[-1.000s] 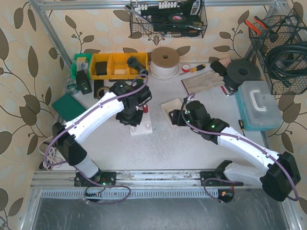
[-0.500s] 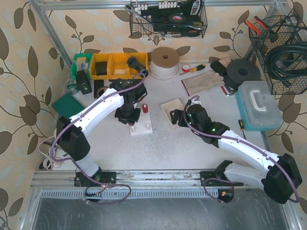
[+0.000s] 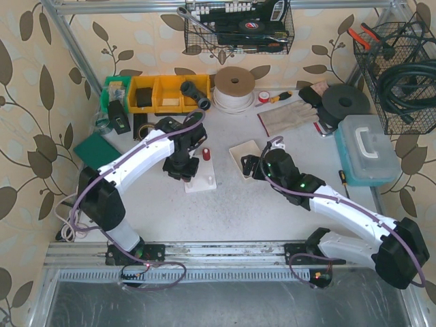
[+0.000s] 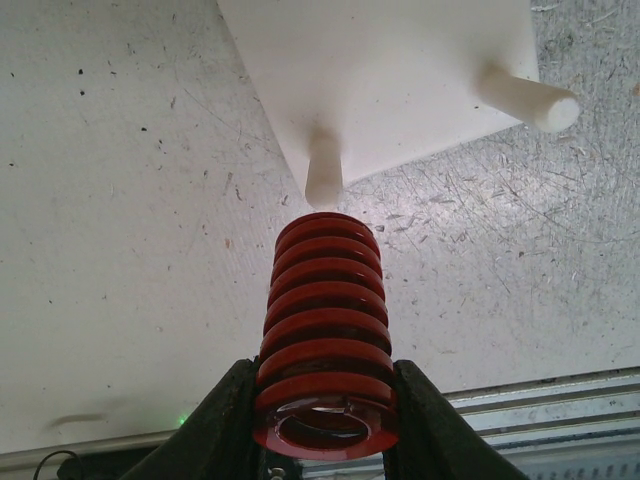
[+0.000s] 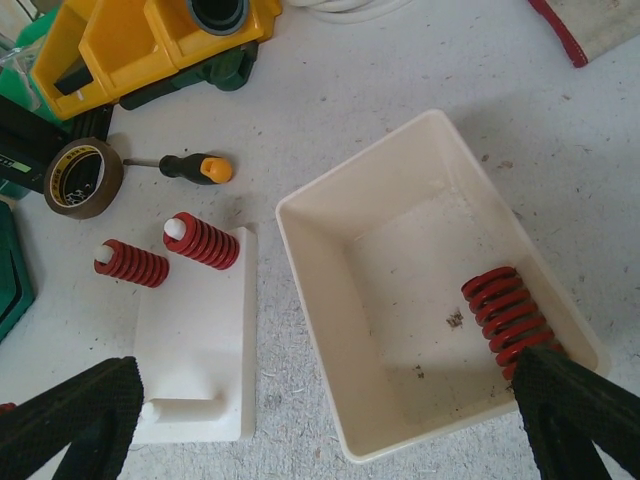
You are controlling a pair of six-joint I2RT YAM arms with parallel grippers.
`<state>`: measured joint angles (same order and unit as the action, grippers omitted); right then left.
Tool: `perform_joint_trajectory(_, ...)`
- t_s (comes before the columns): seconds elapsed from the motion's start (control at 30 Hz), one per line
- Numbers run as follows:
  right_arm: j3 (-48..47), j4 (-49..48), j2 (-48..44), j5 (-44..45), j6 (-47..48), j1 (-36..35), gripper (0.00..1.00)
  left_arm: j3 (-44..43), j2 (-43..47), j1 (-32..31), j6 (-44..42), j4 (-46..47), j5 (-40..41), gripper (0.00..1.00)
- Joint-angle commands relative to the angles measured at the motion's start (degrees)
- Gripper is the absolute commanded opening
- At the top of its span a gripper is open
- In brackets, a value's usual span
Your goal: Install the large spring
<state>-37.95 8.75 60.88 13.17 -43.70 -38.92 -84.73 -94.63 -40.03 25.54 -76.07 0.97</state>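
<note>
Left claw (image 4: 325, 425) is clamped narrow on a large red coil spring (image 4: 322, 300), black fingers (image 4: 225, 410) pinching the near end from both sides. The spring points away from the wrist, lined up with a short white peg (image 4: 323, 170) on the near edge of the white plastic base plate (image 4: 400, 70). Its far end sits right at the peg tip; can't tell if it's actually over it. A second bare peg (image 4: 530, 97) sticks out of the plate off to the right.

Right claw (image 5: 325, 420) is spread wide and holding nothing, hanging over the white rectangular plastic tray (image 5: 356, 158). One more red spring (image 5: 508, 315) lies in the tray's corner against the wall.

From the right wrist view, the plate lies just beside the tray on the scuffed grey counter (image 3: 231, 211), with two smaller red springs (image 5: 132, 263) (image 5: 203, 241) seated on pegs at its far end.

Past that are an orange-handled screwdriver (image 5: 195, 167), a brown tape roll (image 5: 83, 178), and yellow plastic bins (image 5: 150, 40) at the back.
</note>
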Motion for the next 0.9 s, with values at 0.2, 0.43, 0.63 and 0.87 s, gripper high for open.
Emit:
perform_joint_trajectory(0.2,0.4,-1.0,1.1,1.7,-0.5,-0.5,1.00,2.4,2.7,2.2,-1.5,1.8,-2.7,0.00)
perform_joint_trajectory(0.43,0.1,-1.3,1.7,1.8,-0.2,-0.5,1.00,1.2,2.8,2.2,-1.4,0.2,-3.0,0.00)
perform_joint_trajectory(0.63,0.3,-1.3,1.3,1.7,-0.2,-0.6,1.00,1.8,2.3,2.2,-1.4,1.4,-4.0,0.00)
perform_joint_trajectory(0.87,0.4,-1.3,1.1,1.8,-0.3,-0.5,1.00,0.4,-1.1,2.2,-1.8,2.9,-5.4,0.00)
